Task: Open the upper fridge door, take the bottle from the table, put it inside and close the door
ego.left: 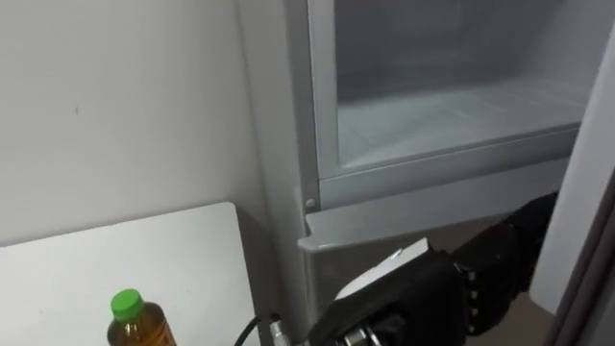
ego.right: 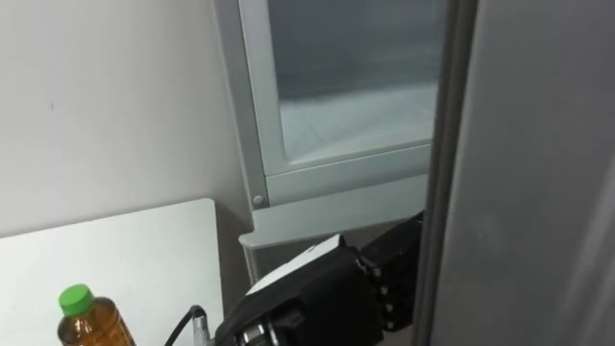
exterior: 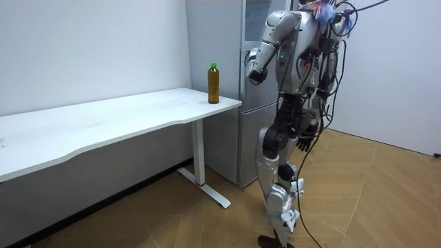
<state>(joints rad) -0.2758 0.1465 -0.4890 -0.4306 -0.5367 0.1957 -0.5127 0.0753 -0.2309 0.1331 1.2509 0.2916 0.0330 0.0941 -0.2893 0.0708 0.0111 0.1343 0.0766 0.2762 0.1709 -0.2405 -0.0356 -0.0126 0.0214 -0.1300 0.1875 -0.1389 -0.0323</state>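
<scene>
Bottle (ego.left: 135,325) stands on table (ego.left: 96,269), near left, untouched. Left hand (ego.left: 423,298) is empty, fingers straight by fridge (ego.left: 288,144) door (ego.left: 588,183). Right hand (exterior: 303,145) hangs. Push door wide first, then grasp bottle mid-body.

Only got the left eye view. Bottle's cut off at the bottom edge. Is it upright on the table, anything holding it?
Observer: Room view has the whole bottle upright on the white table, at the end by the fridge, no hand on it.
Operator: Where's the right hand?
Observer: The right hand hangs by the robot's hip, holding nothing.
Operator: The dark hand under the open compartment, which one?
Observer: By the body in the room view, the left hand, raised toward the fridge front.
</scene>
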